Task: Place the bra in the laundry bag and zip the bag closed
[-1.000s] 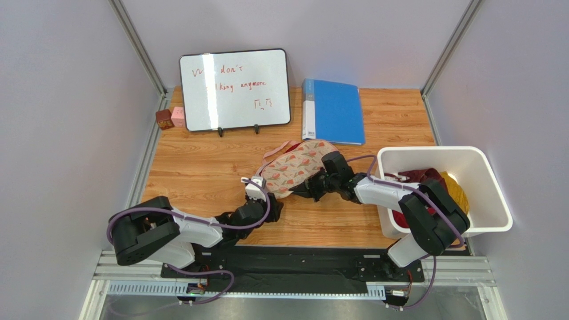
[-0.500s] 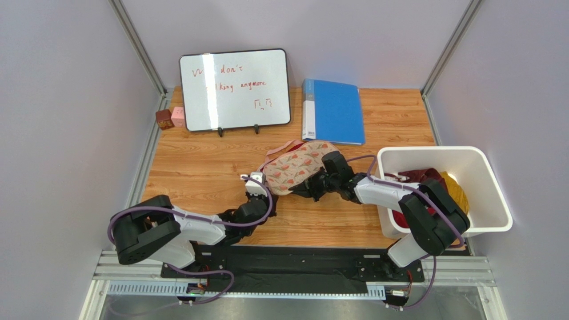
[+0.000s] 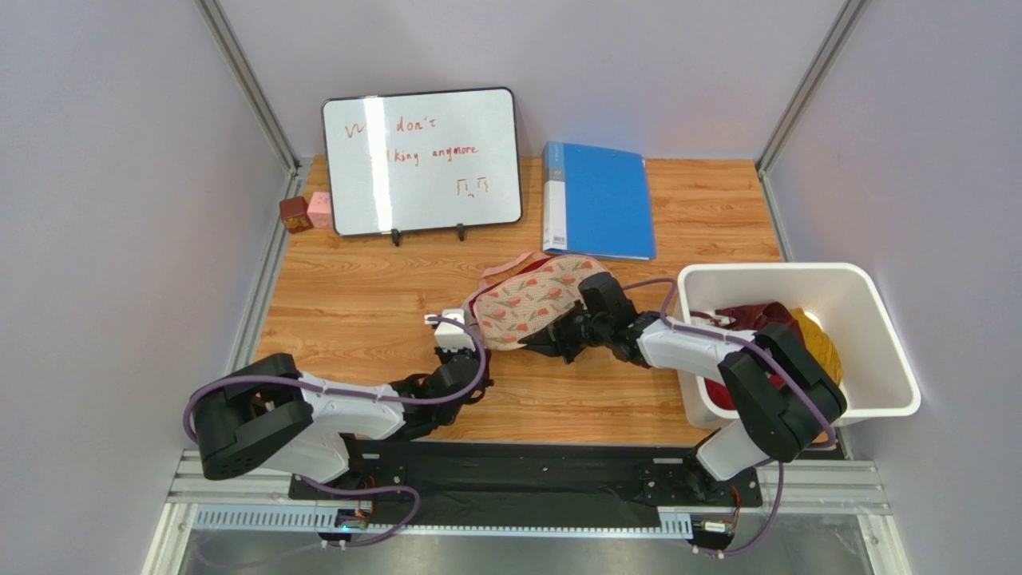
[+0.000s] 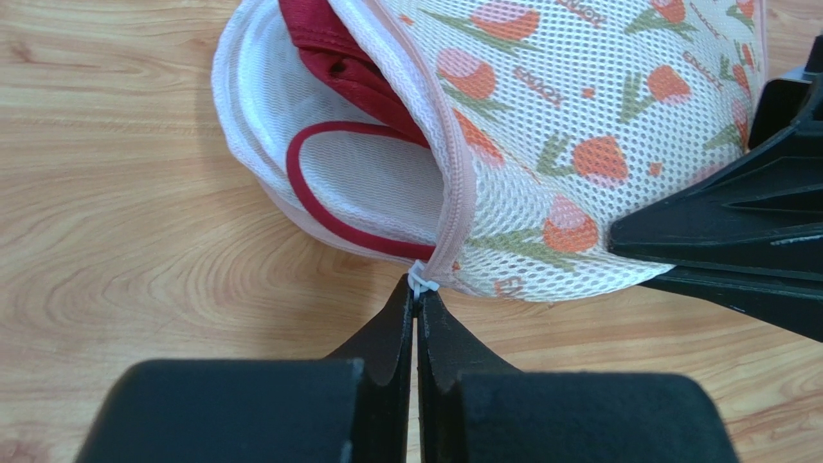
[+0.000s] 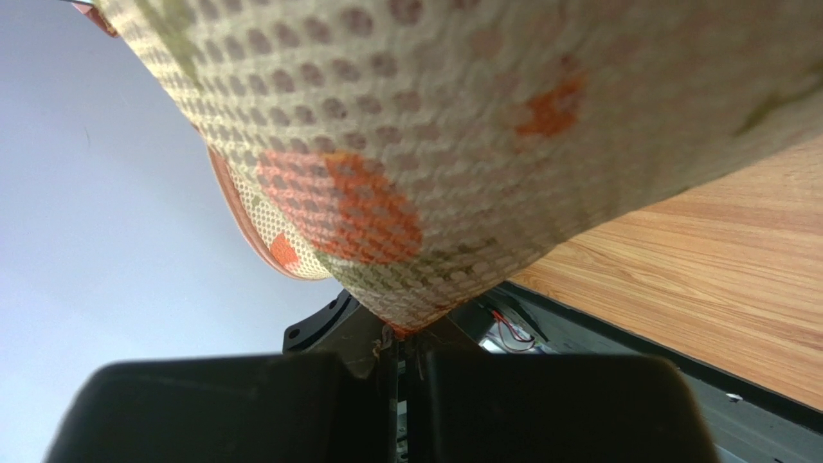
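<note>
Left wrist view: my left gripper [image 4: 416,301] is pinched tight on the white zipper pull [image 4: 419,281] of the laundry bag [image 4: 580,116], at the middle of the table [image 3: 360,300]. The bra [image 4: 333,43] lies inside its open mouth. My right gripper [image 5: 403,347] clamps the bag's front edge, a little to the right.

Whiteboard [image 3: 421,159], at the back of the table: red handwriting in two lines. "don't" can be read in the upper line and "king anymore" in the lower, the start of each being partly lost in a bright glare, and two small red marks beneath them at the right cannot be made out. Laundry bag [image 4: 580,125], left wrist view: a short orange word in capitals is printed repeatedly between the tulips on the mesh, too small to read with certainty. Blue folder [image 3: 600,199]: a pale label on the spine, its writing illegible.
</note>
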You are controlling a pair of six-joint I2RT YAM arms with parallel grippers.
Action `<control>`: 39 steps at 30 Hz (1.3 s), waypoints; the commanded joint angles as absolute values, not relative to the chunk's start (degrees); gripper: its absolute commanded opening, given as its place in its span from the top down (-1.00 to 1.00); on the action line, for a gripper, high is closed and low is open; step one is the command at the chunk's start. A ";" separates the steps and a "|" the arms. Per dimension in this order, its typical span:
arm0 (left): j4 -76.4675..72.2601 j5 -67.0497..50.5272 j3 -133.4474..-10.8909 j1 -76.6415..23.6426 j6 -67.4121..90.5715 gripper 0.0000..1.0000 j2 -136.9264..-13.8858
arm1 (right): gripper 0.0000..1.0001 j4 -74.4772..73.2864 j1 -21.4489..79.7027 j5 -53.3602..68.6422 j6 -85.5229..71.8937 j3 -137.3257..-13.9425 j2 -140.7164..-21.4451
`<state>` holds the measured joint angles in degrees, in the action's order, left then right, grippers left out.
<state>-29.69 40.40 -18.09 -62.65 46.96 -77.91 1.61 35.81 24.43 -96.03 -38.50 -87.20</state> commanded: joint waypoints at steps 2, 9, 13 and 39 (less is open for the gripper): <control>-23.03 45.36 -16.09 -62.31 49.48 1.00 -73.31 | 1.00 -3.41 34.02 22.86 -89.83 -37.79 -84.11; -27.06 33.24 -13.98 -62.31 44.83 1.00 -71.72 | 1.00 -9.32 31.20 17.50 -73.75 -40.87 -84.55; -29.52 27.78 -12.22 -62.40 45.79 1.00 -72.51 | 1.00 -11.42 30.32 15.47 -62.09 -43.85 -86.39; -35.24 9.85 -20.04 -62.40 46.67 1.00 -84.20 | -0.57 -12.32 28.12 30.22 -48.32 -38.16 -77.96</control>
